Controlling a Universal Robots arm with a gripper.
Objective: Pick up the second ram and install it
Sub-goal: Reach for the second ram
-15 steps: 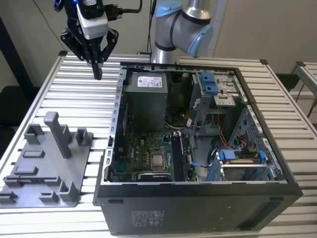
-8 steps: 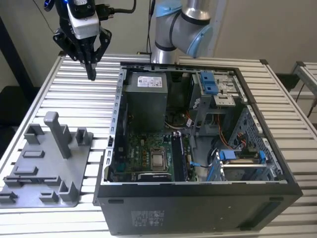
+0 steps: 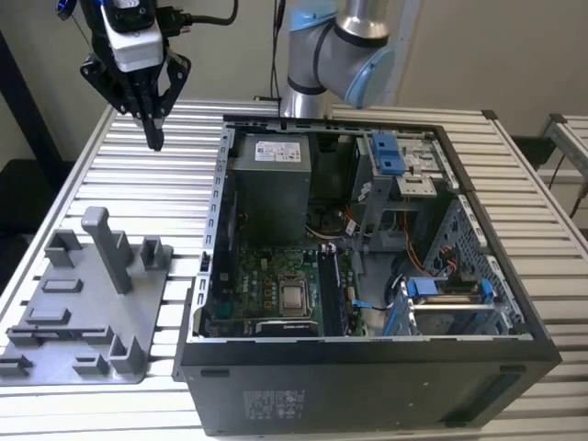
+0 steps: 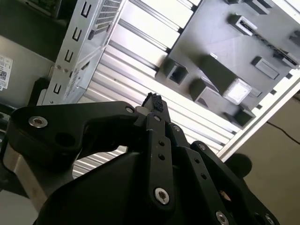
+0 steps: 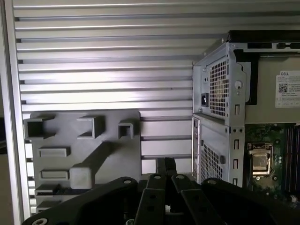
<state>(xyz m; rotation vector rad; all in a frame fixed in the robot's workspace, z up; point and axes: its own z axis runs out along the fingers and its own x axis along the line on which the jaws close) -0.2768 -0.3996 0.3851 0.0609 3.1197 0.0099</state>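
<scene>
gripper [image 3: 153, 138] hangs upper left over the desk [image 3: 193, 161], fingers pressed together on nothing, clear of the computer case [image 3: 367, 390]; the second ram [image 3: 333, 292] seems seated in the grey tray's holders, lower left.

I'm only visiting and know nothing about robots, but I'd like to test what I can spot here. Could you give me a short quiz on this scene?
1. True or false: the end effector is down inside the open computer case.
2. What lies on the slatted table at the exterior view's left of the case?
A) a grey fixture tray
B) a keyboard
C) a monitor
3. Fill in: the end effector is ____ (open or shut).

Key:
1. False. It hangs above the table, outside the case.
2. A.
3. Shut, with nothing seen in it.
</scene>
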